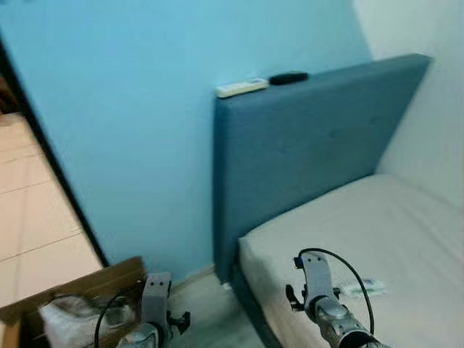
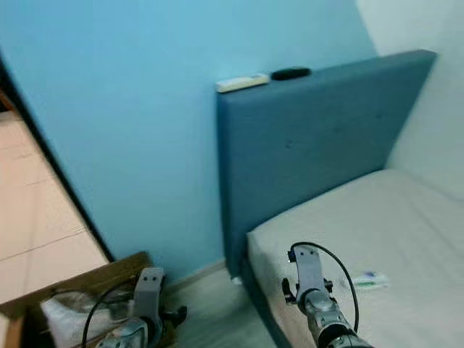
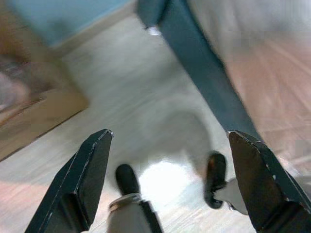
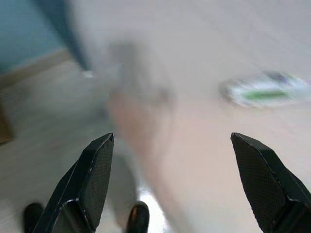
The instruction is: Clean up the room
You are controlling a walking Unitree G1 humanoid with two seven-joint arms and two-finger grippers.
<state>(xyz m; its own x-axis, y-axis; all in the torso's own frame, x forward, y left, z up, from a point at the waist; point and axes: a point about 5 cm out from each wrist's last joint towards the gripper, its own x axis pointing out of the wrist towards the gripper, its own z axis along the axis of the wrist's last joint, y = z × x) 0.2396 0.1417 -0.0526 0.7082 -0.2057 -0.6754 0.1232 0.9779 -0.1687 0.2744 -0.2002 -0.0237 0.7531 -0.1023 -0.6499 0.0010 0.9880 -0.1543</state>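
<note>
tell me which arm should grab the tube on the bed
Right. The right gripper is open over the mattress with the tube just ahead of it. The left gripper hangs over the floor by the box.

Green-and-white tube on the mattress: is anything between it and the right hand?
Nothing visible. The right hand, fingers apart, hangs over bare mattress, and the tube lies ahead with only open mattress surface between them. The view is blurred, so small clutter could be missed.

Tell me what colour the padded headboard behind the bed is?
The padded headboard is dark blue, clearest in the left eye view.
</note>
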